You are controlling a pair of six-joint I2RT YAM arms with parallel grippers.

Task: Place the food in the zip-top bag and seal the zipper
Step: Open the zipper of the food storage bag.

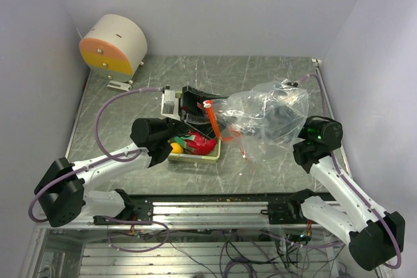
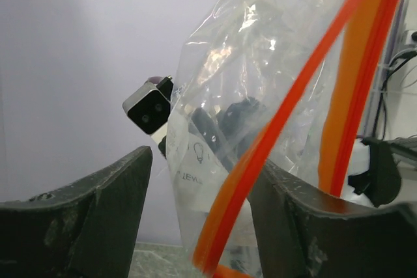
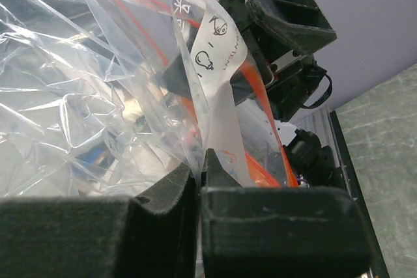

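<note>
Cream drum-shaped object (image 1: 114, 45), round face orange above and yellow below, on small foot at back left corner of grey-green marbled table (image 1: 260, 174). Pale green rectangular tray (image 1: 195, 159) near table middle. Aluminium rail (image 1: 215, 208) along near edge, tangled cables (image 1: 241, 258) below. Plain pale walls (image 1: 215, 4) around.

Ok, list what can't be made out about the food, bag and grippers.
Top view: the left arm covers part of the tray; only red and yellow food shows.
All views: the bag is crumpled and glaring; food inside cannot be told.
Left wrist view: the left gripper is open around the zipper; contact unclear.
Top view: the bag hides the right gripper, shut on the bag.
</note>
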